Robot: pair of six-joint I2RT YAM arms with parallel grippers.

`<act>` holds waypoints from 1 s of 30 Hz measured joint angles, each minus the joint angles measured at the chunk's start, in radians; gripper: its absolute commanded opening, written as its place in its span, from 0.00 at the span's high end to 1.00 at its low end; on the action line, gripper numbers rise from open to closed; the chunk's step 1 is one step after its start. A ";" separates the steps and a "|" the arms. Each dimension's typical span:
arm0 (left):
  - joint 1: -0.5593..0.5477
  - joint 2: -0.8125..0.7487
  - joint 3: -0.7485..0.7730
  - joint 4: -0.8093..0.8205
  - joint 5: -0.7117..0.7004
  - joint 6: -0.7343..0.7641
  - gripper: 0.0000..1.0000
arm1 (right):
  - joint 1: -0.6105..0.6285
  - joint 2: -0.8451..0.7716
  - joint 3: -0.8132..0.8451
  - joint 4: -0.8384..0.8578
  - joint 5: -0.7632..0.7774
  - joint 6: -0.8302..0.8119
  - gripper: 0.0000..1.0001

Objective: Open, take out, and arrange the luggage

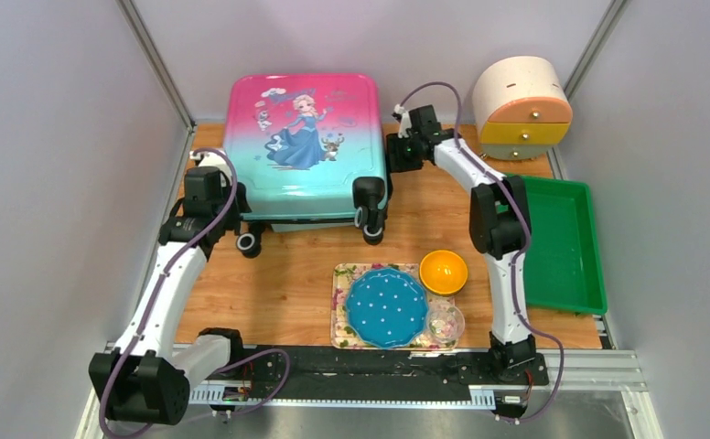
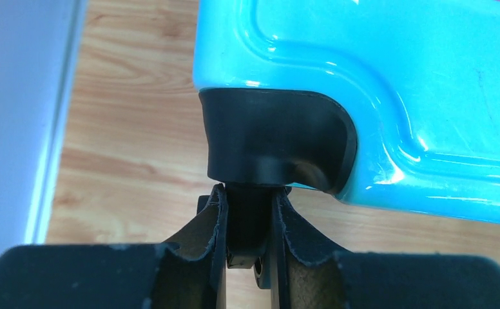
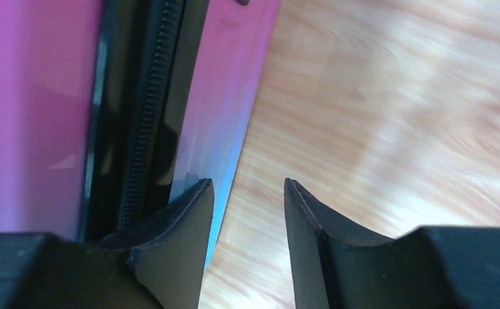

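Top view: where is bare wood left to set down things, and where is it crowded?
Free: the strip between the luggage and the floral tray; the patch left of that tray; the wood between the luggage and the green tray, though the right arm crosses it. Crowded: front centre, where floral tray, blue plate, orange bowl and glass bowl sit together.

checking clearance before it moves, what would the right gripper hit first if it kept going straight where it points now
Most likely the table, which fills the gap ahead of the right gripper. One finger lies right at the side of the suitcase, so that may scrape first; depth is unclear.
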 measured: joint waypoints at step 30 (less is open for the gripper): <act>0.350 0.246 0.268 -0.053 0.143 0.344 0.20 | 0.183 -0.222 -0.235 0.142 -0.249 0.167 0.36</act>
